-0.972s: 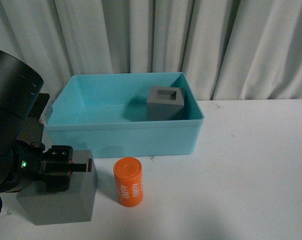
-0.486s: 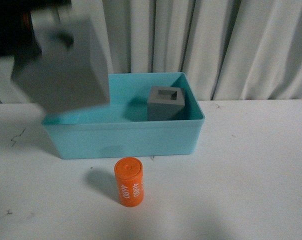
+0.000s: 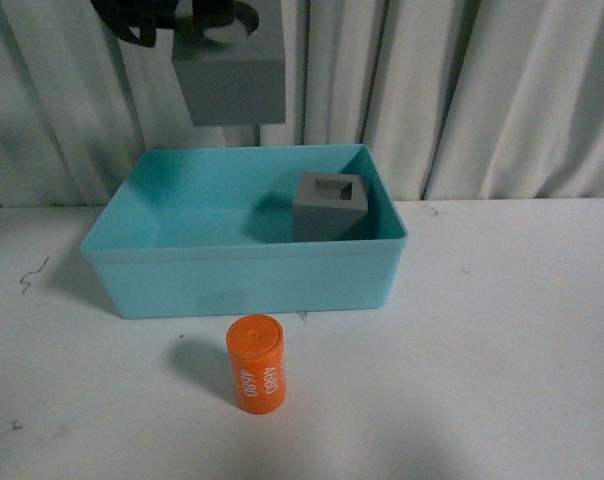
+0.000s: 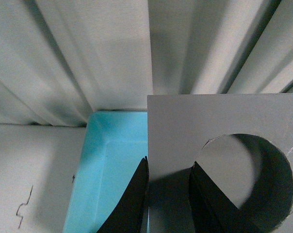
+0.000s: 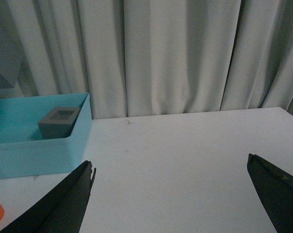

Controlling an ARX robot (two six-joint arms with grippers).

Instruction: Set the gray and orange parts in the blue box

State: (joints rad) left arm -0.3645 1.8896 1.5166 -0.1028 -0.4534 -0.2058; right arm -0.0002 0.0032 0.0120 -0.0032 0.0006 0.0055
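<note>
My left gripper is shut on the wall of the gray cube with the round recess, one finger outside and one inside the recess. It holds the cube high above the back left part of the blue box. The cube also shows in the left wrist view. The gray cube with the square recess sits inside the box at its back right, and also shows in the right wrist view. The orange cylinder with white numerals stands on the table in front of the box. My right gripper is open and empty over bare table.
White curtains hang close behind the box. The white table stretches to the right of the box and the cylinder. A small dark scribble marks the table at the left.
My left gripper has lifted the gray cube with the round recess from the table at front left and carried it up and to the right, over the box. The cylinder and the other cube have not moved.
</note>
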